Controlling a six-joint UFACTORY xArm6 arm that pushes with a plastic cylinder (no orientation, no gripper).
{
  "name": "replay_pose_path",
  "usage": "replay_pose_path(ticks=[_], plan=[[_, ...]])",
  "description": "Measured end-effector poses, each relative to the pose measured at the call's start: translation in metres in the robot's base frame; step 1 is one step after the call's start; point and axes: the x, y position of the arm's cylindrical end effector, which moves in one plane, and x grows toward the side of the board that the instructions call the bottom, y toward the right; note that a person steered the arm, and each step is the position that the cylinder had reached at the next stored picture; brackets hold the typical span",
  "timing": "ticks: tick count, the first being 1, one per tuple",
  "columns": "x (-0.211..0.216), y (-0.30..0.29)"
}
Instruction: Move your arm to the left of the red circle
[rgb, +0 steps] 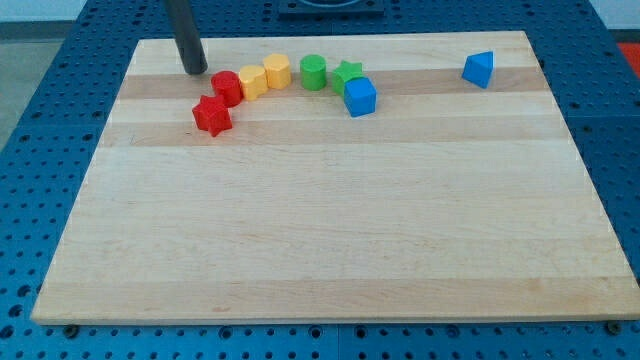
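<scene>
The red circle block stands near the view's top left on the wooden board. My tip rests on the board just to the upper left of the red circle, a small gap apart. A red star block lies just below and left of the red circle. To the circle's right a row curves along: a yellow block, a yellow cylinder, a green cylinder, a green star and a blue cube.
A blue wedge-like block sits alone near the view's top right. The board lies on a blue perforated table; its top edge runs just above my tip.
</scene>
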Motion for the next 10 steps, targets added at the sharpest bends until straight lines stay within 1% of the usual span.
replay_pose_path(ticks=[1, 2, 3, 4, 5, 6, 7, 8, 9, 10], plan=[[0.012, 0.000], [0.056, 0.000], [0.078, 0.000], [0.127, 0.000], [0.146, 0.000], [0.138, -0.002], [0.157, 0.003], [0.186, 0.038], [0.190, 0.046], [0.174, 0.018]])
